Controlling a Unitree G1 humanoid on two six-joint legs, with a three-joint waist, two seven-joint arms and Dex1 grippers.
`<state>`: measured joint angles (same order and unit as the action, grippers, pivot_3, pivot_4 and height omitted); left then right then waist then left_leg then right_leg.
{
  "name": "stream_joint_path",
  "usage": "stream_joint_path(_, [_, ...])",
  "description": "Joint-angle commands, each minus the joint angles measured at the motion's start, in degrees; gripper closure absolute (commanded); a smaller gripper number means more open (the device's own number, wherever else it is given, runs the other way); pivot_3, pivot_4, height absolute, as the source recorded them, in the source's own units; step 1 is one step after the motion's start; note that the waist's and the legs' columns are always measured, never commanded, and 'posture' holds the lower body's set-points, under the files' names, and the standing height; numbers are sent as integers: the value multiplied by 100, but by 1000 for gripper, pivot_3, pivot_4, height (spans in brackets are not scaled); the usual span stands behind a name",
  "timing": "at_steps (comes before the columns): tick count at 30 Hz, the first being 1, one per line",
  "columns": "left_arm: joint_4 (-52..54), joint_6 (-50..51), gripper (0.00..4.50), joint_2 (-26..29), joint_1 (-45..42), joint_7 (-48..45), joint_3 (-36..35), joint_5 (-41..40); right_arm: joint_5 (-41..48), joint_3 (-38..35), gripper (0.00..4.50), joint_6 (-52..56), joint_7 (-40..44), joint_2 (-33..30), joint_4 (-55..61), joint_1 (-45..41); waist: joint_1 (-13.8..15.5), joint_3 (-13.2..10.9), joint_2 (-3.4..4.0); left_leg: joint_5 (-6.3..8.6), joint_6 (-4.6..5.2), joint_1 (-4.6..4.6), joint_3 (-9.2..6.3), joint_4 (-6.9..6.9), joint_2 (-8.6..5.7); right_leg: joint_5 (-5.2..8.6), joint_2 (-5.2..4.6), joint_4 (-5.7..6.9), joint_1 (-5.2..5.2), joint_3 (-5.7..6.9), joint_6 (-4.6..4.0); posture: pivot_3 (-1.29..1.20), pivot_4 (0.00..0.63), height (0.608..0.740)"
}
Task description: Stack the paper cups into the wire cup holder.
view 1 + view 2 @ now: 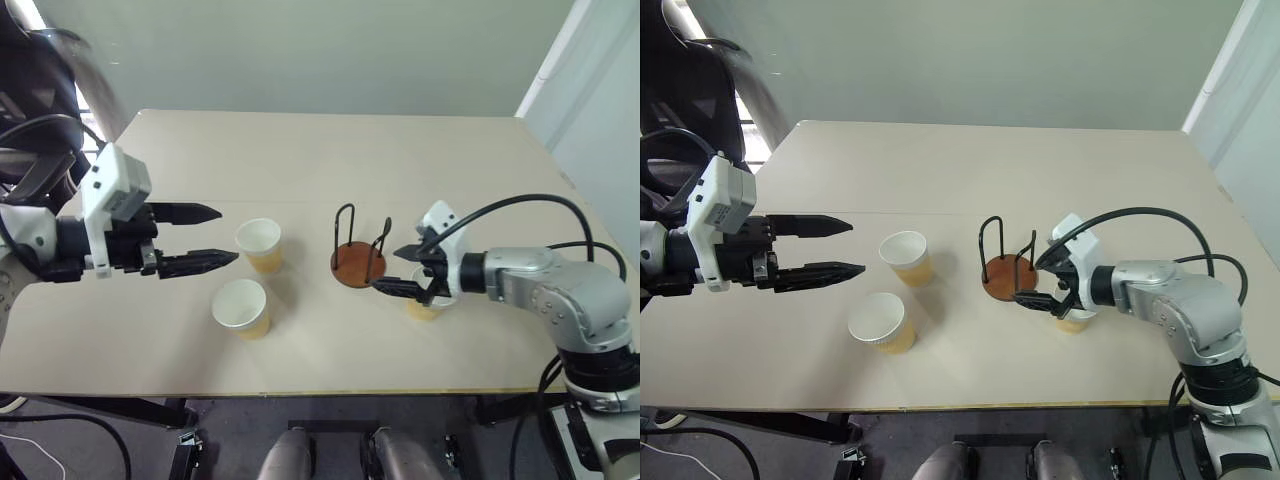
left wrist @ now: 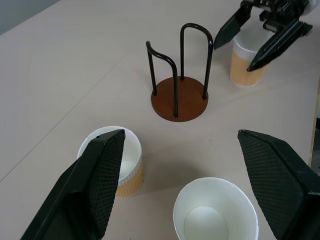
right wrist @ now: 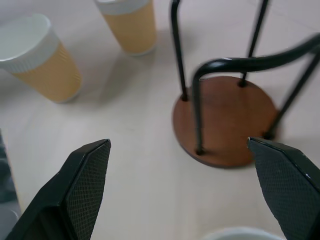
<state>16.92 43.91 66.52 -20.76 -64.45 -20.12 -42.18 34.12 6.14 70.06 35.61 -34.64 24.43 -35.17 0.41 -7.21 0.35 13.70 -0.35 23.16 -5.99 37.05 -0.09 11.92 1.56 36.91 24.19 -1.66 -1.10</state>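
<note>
Nearest us on the table (image 1: pixel 330 160) stands a cup (image 1: pixel 241 307), upright, its white inside bare. Just beyond it is a second cup (image 1: pixel 260 245), also upright with nothing in it. The two sit close but apart.

Our left gripper (image 1: pixel 207 238) hovers beside these two, fingers spread wide and holding nothing, its tips pointing toward the second cup without touching it.

The holder (image 1: pixel 358 262) stands upright to the right of the cups, near the middle of the table. No cup sits on its brown disc between the two black wire loops.

The third cup (image 1: pixel 428 303) stands upright just right of the holder. Our right gripper (image 1: pixel 400 270) reaches over it, fingers wide apart, tips pointing toward the holder. We cannot tell whether the fingers touch that cup; from the left wrist view they straddle its rim without closing on it.
</note>
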Motion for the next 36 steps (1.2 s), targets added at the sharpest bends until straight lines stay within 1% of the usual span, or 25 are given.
stream_joint_path(1, [151,6,660,115,-3,57,-256,-23,-61,41,0,-52,-151,149,-23,-290,0,0,0,0,0,0,0,0,0,-1,0,0,0,0,-1,0,150,740])
stream_joint_path(8, [261,62,660,113,54,147,-301,-45,-305,283,0,-281,-309,496,-317,-500,3,0,0,2,-2,1,0,0,0,-4,0,0,4,0,-8,0,150,740])
stream_joint_path(14, [340,96,660,137,163,187,-437,-50,-441,427,0,-430,-314,591,-404,-504,5,0,0,5,-7,3,-1,-3,1,-3,0,1,9,2,-10,0,150,740])
stream_joint_path(15, [354,105,613,139,175,195,-455,-55,-462,433,361,-446,-310,602,-417,-510,6,0,-1,5,-7,3,-1,-3,1,-3,0,1,8,2,-11,0,150,740])
stream_joint_path(16, [364,113,613,140,183,201,-468,-60,-477,437,518,-457,-306,610,-426,-513,6,0,-1,6,-7,3,-1,-2,1,-3,0,1,8,2,-11,0,150,740])
stream_joint_path(17, [375,123,613,143,197,207,-486,-64,-501,458,808,-481,-309,632,-454,-517,6,0,-1,6,-7,3,-1,-2,1,-3,0,1,8,2,-11,0,150,740])
stream_joint_path(19, [387,131,613,148,224,222,-515,-65,-547,488,1567,-528,-315,675,-505,-519,4,0,-1,6,-8,3,-1,-2,1,-3,0,2,9,2,-13,0,150,740])
stream_joint_path(24, [463,184,613,153,313,240,-606,-111,-652,486,3230,-620,-341,765,-617,-470,4,0,-1,7,-10,3,-1,-3,2,-2,0,4,11,2,-15,0,150,740])
stream_joint_path(27, [464,181,613,156,363,241,-627,-98,-726,565,4432,-695,-255,711,-660,-408,6,1,-1,7,-10,4,-1,-2,1,-2,0,3,11,2,-15,0,150,740])
stream_joint_path(31, [487,184,613,190,472,192,-667,-89,-669,617,4432,-783,19,554,-590,-327,4,5,-7,10,-15,0,-1,-3,3,-2,0,4,9,4,-18,0,150,740])
stream_joint_path(36, [471,179,613,219,473,167,-645,-130,-414,745,4432,-1254,1090,-35,-215,-113,22,10,-15,12,-17,3,-1,-2,2,-1,0,1,8,3,-19,0,150,740])
